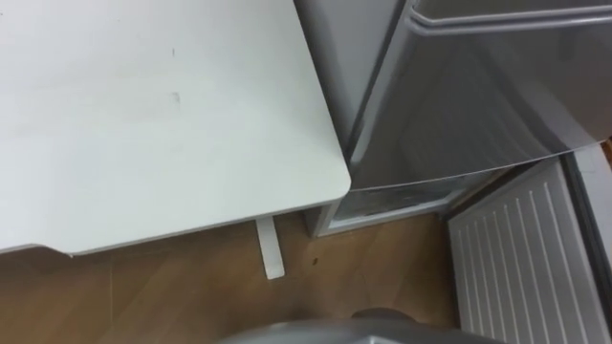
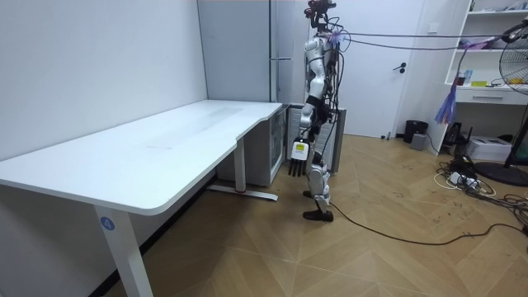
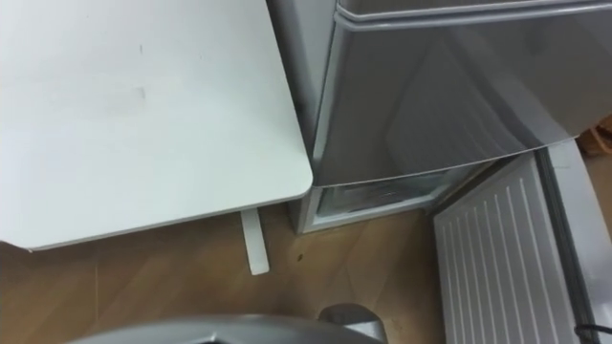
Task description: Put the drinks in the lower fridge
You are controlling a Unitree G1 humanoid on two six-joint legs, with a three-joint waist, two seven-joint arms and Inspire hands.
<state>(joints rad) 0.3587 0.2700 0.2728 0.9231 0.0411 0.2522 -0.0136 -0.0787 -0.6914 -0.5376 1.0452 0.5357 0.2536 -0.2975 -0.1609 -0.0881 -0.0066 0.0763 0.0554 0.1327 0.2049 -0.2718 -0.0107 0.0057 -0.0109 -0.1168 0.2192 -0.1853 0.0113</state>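
Note:
I stand at the end of a white table, facing a tall grey fridge. Its upper door is closed. The lower door is swung open to my right and shows its white ribbed inner side. A strip of the lower compartment shows under the upper door, with nothing I can make out inside. In the room view my left hand hangs at my side beside the table's end, its fingers relaxed and holding nothing.
The table's white foot lies on the wooden floor close before me. At the room view's right are a white door, shelves, a fan and cables on the floor.

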